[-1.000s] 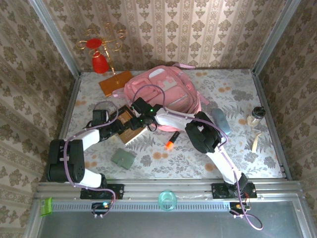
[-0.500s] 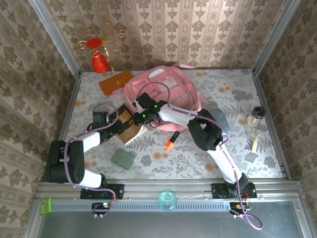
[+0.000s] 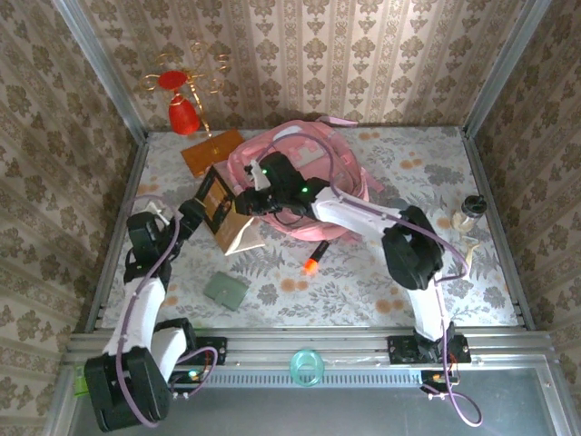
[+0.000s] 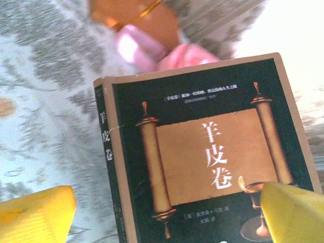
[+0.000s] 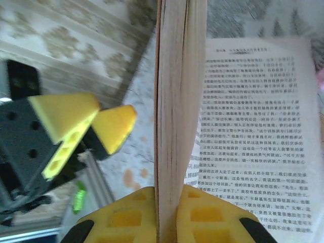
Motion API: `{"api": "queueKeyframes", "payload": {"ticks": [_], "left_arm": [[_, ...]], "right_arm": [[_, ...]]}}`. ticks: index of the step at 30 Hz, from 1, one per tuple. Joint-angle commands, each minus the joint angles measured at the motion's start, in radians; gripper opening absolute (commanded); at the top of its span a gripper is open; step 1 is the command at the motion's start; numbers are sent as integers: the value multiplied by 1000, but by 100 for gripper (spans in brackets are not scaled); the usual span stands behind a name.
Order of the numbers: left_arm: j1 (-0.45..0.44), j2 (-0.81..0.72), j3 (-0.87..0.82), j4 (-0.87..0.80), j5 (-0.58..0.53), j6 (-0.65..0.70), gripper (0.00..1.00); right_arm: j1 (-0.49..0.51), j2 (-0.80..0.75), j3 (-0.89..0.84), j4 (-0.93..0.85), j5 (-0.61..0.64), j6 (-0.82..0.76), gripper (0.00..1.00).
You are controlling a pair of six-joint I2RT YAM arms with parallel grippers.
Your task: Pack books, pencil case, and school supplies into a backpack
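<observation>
Right wrist view shows the right gripper (image 5: 167, 215) pinched tight on the page block of the smaller book (image 5: 174, 91), which is held on edge with one printed page hanging loose to the side. From the top camera, that book is tilted just beside the left side of the pink backpack (image 3: 340, 173), its dark cover facing the left arm. The left gripper (image 3: 193, 211) sits close to the cover, jaws spread wide and holding nothing. An orange-and-black marker (image 3: 314, 257) lies on the table near the backpack's front.
</observation>
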Motion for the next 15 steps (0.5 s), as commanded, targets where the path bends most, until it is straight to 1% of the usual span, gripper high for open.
{"api": "queueKeyframes", "payload": {"ticks": [1,4,6,10,13,15], "left_arm": [[15,-5,39,44,200,-111,99],[11,19,45,197,283,-229,100],[-5,29,58,287,312,-278,100],[-72,66,137,296,329,-259,100],[-125,117,168,367,333,-286,100],[-149,147,181,436,346,-319,96]], "right_arm": [[-26,-129,-42,198,-73,105,0],[-34,-197,-69,213,-72,109,0],[-40,-226,-85,225,-81,119,0],[-44,-262,-117,281,-110,158,0],[-44,-279,-137,316,-125,183,0],[-47,-292,-152,321,-124,187,0]]}}
